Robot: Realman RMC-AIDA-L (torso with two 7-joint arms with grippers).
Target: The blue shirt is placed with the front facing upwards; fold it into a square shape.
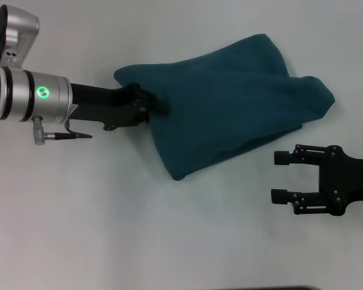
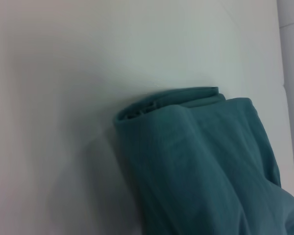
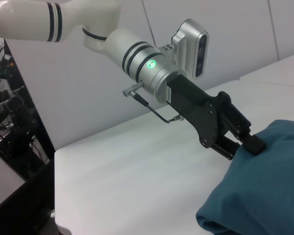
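The black right end effector (image 1: 280, 177) is seen nearest, low at the right of the head view, with its two fingers spread apart and nothing between them. It lies just off the near right edge of the cloth, not touching it.

The large dark teal-blue cotton shirt (image 1: 230, 99) is found beyond it, bunched into a loose, roughly folded heap on the plain white worktop (image 1: 109, 229), at about the middle of the surface and slightly toward the right. No lettering or label is visible on the exposed fabric. In the left wrist view a rolled, layered edge of the shirt (image 2: 196, 156) is seen resting on the worktop (image 2: 63, 98).

The black left end effector (image 1: 154, 104) is seen at the shirt's left edge, its fingers closing on a fold of the fabric. In the right wrist view the same end effector (image 3: 252, 144) is seen closing on the raised edge of the cloth (image 3: 264, 191), the silver wrist with its green indicator light (image 3: 151, 63) extending behind it.
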